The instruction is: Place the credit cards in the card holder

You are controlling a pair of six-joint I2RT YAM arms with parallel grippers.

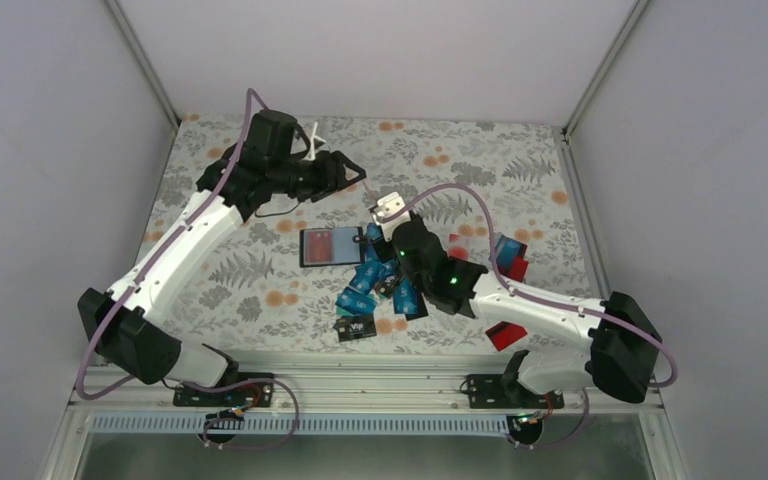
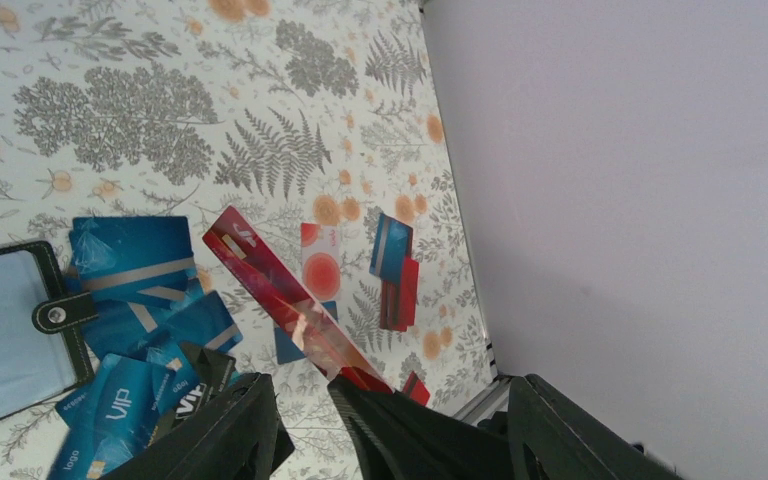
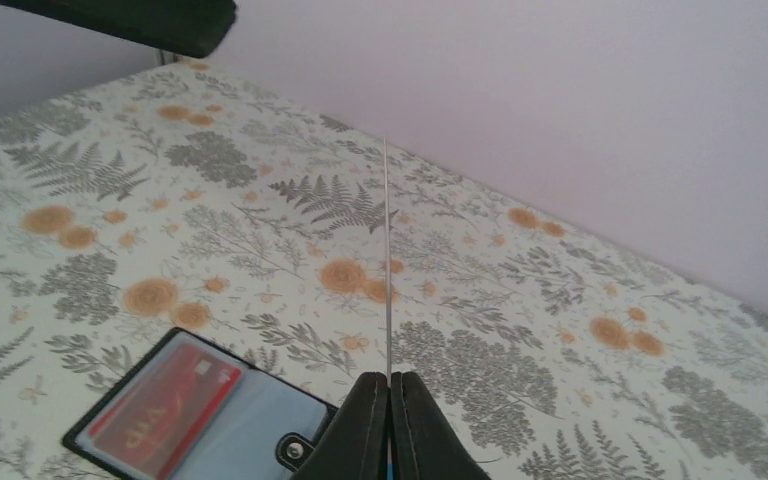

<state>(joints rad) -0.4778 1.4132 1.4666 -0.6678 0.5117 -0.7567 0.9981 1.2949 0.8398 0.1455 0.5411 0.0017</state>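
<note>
Right hand point(image 3: 390, 385) pinching a red credit card point(image 2: 275, 290) beside the open card holder point(image 3: 250, 425); left hand point(image 1: 355, 175) spread.

In the top view the right hand, pressed together on the card's lower edge, sits at the holder's 1 o'clock. The left hand hovers at 12 o'clock, fingers wide and gripping nothing. The holder lies open on the floral counter point(image 1: 260, 300), with a red card point(image 3: 165, 400) marked "VIP" in one slot. At its 4 o'clock lies a heap of blue cards point(image 1: 375, 285), one blue card point(image 2: 120, 400) reading "VIP" and "logo", and a black card point(image 1: 356, 327) reading "Vip".
</note>
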